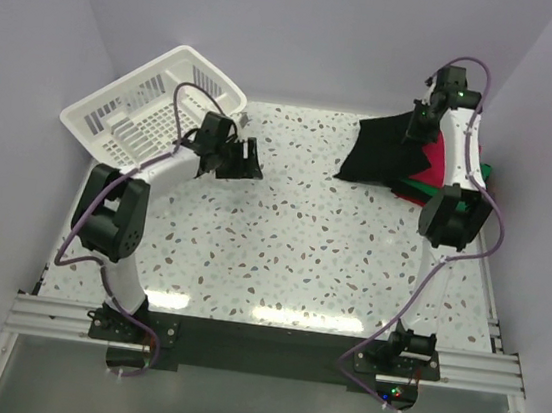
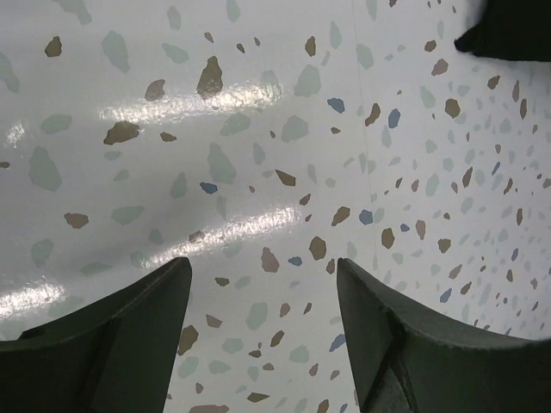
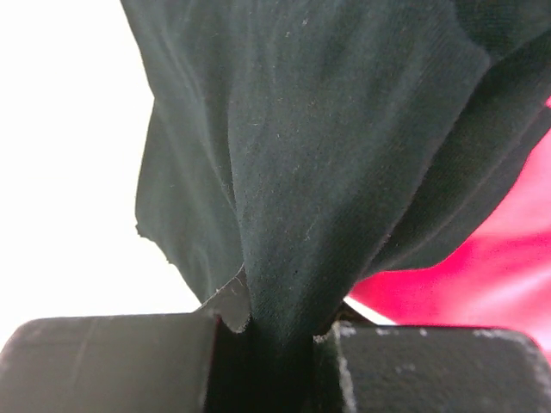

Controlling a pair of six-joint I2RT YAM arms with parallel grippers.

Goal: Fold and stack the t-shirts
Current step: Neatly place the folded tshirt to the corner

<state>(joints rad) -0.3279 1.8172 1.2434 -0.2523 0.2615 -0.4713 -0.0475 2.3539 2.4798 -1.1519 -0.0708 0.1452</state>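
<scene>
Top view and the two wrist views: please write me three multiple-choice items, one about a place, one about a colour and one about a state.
1. Where on the table is the white basket?
A) far left corner
B) near right corner
C) centre

2. What colour is the shirt in the right gripper?
A) green
B) black
C) white

3. How is the left gripper?
A) shut on a shirt
B) shut on the basket
C) open, holding nothing

Answers:
1 A: the top view shows it at the far left.
2 B: the right wrist view shows black cloth pinched in the shut jaws.
3 C: the left wrist view shows only bare table between the spread jaws.
</scene>
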